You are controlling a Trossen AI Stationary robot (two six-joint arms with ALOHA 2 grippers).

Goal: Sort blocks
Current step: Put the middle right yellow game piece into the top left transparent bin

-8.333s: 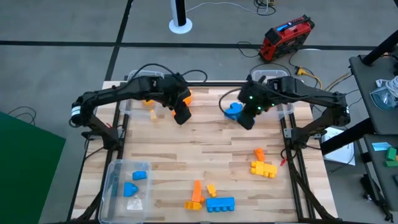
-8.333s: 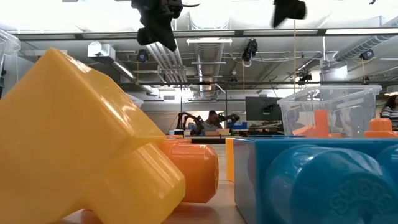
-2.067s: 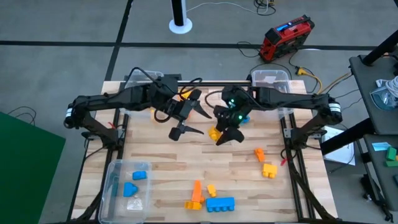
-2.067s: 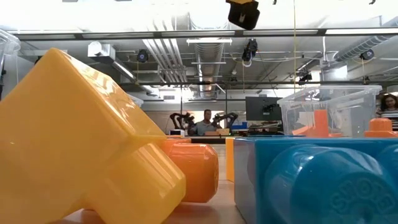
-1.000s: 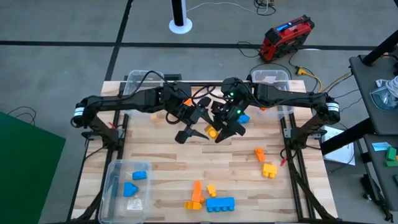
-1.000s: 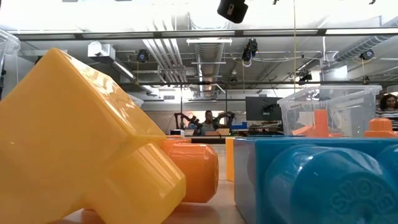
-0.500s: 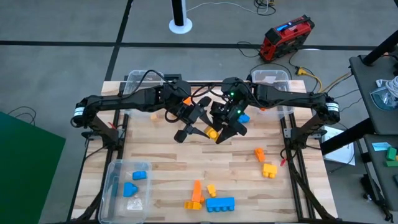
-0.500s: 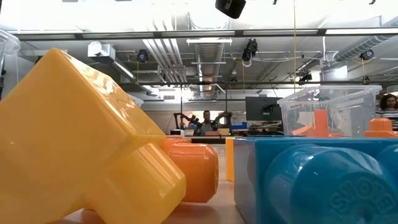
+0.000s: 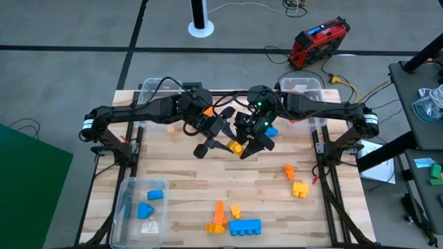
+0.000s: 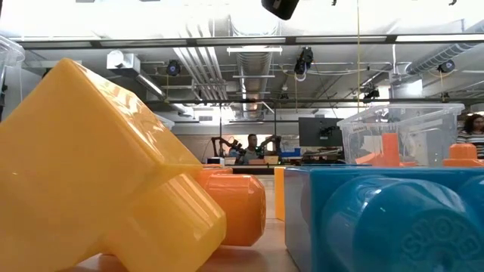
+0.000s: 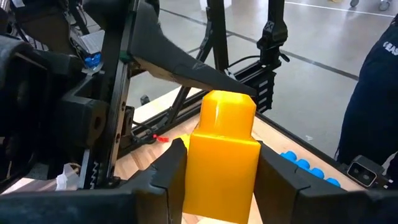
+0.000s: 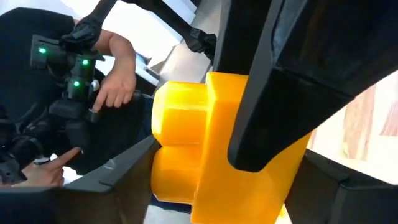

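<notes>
Both claws meet above the middle of the wooden counter, at a hand-over of one small yellow plastic building block. In the right wrist view the right claw has its dark fingers closed against the block's sides. In the left wrist view the left claw has its fingers set either side of the same block, touching or nearly so; whether they already press on it is hard to tell from here.

The step in hand looks like passing the block from the right arm to the left. Next, the left claw would need a firm squeeze before the right one lets go and backs away. The left arm could then carry the block to a bin.

Nearer the camera than the claws and to the left claw's side, a clear plastic bin holds two blue blocks. Also nearer the camera, loose on the counter, lie an orange upright block, a flat blue studded block and a yellow block on the right claw's side.
</notes>
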